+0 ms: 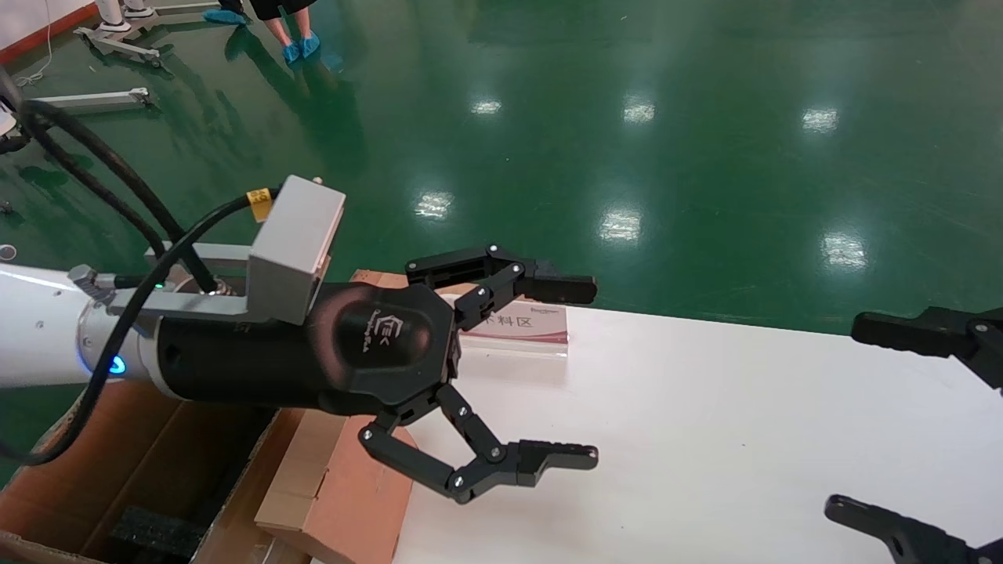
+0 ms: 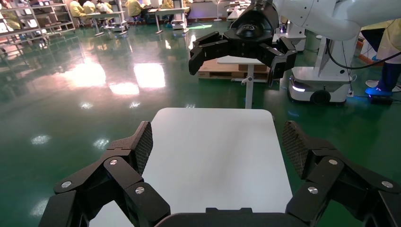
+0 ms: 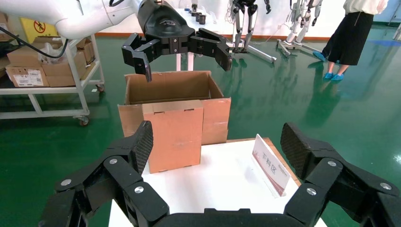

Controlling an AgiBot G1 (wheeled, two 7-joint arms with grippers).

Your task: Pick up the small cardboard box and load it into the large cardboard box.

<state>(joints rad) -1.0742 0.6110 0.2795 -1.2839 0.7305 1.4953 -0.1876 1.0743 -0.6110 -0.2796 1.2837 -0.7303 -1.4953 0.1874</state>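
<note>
The small cardboard box [image 1: 362, 495] stands upright at the white table's left end, leaning against the large cardboard box [image 1: 117, 462]; its broad face shows in the right wrist view [image 3: 173, 135]. The large box [image 3: 168, 90] stands open on the floor beside the table, with black foam [image 1: 157, 533] on its floor. My left gripper [image 1: 589, 371] is open and empty, held in the air above the small box and the table's left end, fingers pointing right; it also shows in its own view [image 2: 218, 142]. My right gripper [image 1: 850, 419] is open and empty over the table's right end.
A sign stand [image 1: 517, 325] with dark grey lettering sits at the table's far left edge. The white table [image 1: 705, 439] is bare between the grippers. Green floor lies all round. A trolley with cartons [image 3: 47, 61] and a person [image 3: 354, 33] stand beyond the large box.
</note>
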